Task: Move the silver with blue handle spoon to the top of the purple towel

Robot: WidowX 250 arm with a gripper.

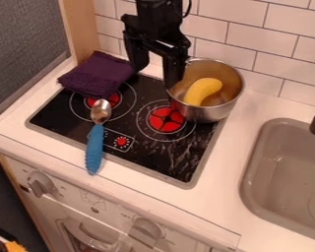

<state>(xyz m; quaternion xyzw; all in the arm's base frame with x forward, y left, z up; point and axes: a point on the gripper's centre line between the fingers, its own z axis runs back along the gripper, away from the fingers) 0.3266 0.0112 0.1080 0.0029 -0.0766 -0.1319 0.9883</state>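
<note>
Bring spread black two-finger gripper (155, 78), upper centre, down over silver metal spoon with blue handle (96, 137), left of centre; pinch squarely across grip.

White counter (224, 160), black stovetop (161, 158), purple towel (98, 75), blue-handled spoon (95, 145), metal pot (209, 113)

The purple towel (98, 75) lies folded over the stove's (153, 165) back left corner. The spoon (100, 112), bowl toward the towel, crosses the stove's front edge, its blue handle ending on the tabletop (222, 184). A metal pot (216, 112) holding a yellow banana (203, 91) stands at the back right corner. The tool (155, 78), fingers apart, hangs between towel and pot.
</note>
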